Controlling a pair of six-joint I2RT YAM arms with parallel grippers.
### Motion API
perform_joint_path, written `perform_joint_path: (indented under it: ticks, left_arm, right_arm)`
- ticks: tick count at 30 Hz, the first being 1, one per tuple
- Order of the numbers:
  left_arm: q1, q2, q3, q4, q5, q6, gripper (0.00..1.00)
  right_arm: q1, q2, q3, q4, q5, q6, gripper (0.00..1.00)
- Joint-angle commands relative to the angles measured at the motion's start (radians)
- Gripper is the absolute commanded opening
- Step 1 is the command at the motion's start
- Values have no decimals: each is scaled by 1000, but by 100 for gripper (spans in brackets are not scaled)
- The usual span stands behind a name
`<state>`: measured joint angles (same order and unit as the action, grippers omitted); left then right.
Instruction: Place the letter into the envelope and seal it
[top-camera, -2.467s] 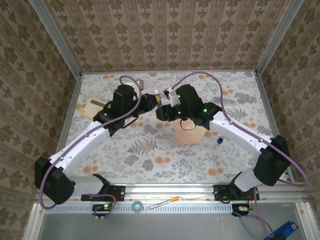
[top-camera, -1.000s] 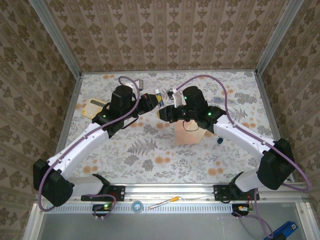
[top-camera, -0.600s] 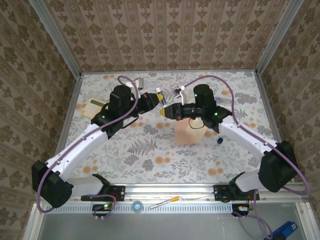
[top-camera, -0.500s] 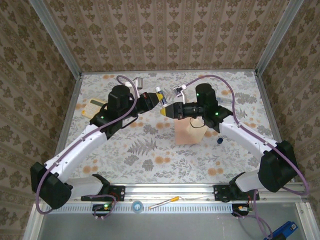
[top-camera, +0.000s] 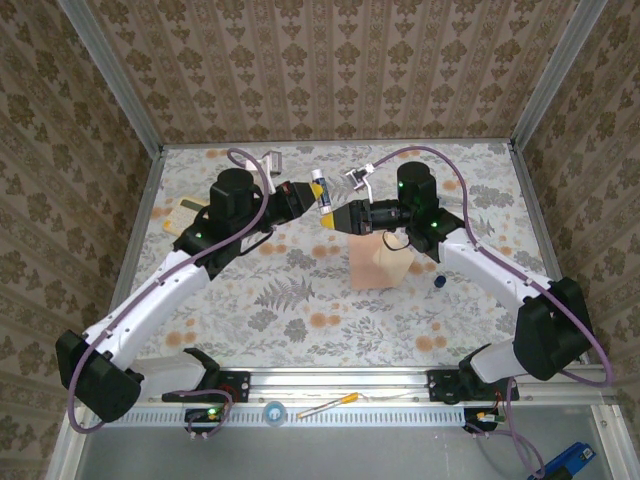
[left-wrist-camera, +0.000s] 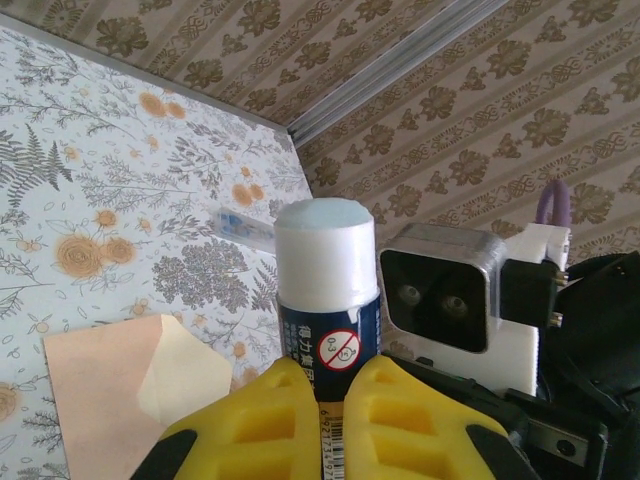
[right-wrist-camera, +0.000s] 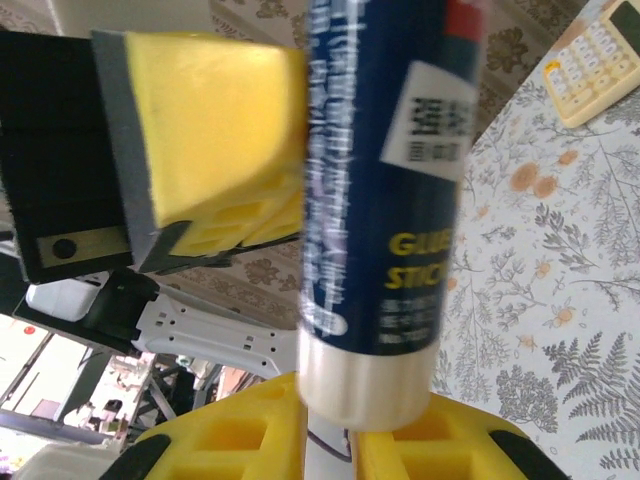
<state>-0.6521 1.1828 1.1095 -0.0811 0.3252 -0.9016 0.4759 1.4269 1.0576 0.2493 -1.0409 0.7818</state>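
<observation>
Table (top-camera: 300, 310): flat surface under a floral-print covering.

Far left: a cream calculator (right-wrist-camera: 598, 70) with rows of pale keys lies flat on the table.

Left gripper (left-wrist-camera: 332, 372): its yellow ribbed fingers are clamped on the dark blue barrel of a glue stick (left-wrist-camera: 328, 300) at barcode height. The stick is a smooth cylinder with a rounded pale cap, and the cap stands clear of the fingers.

Right gripper (right-wrist-camera: 355, 402): it faces the left gripper above the table centre. Its yellow fingers are slightly open at the stick's cream end, opposite the cap, so only the left gripper holds the stick in the air. In the right wrist view, one left finger lies flat against the printed label.

The envelope (top-camera: 380, 268): matte salmon-pink paper, rectangular, flat on the table just under and right of the stick. Its pointed flap is open, showing the paler tan inner face.

Right of the envelope, near it but apart, is a small dark blue object (top-camera: 438, 283), too small to identify.
</observation>
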Motion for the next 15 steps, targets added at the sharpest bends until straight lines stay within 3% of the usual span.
perform_joint_path:
  ticks: [1,6,15]
  left_arm:
    - [6,0,4,-16,1,1,8]
    - [12,0,1,-17,2,2,8]
    - [25,-5,0,-29,8,12,8]
  right_arm:
    - [3,0,21,33,-38,-12,21]
    - [3,-3,24,-36,-15,-58,24]
    - [-3,-28,-2,-159,30,-140,43]
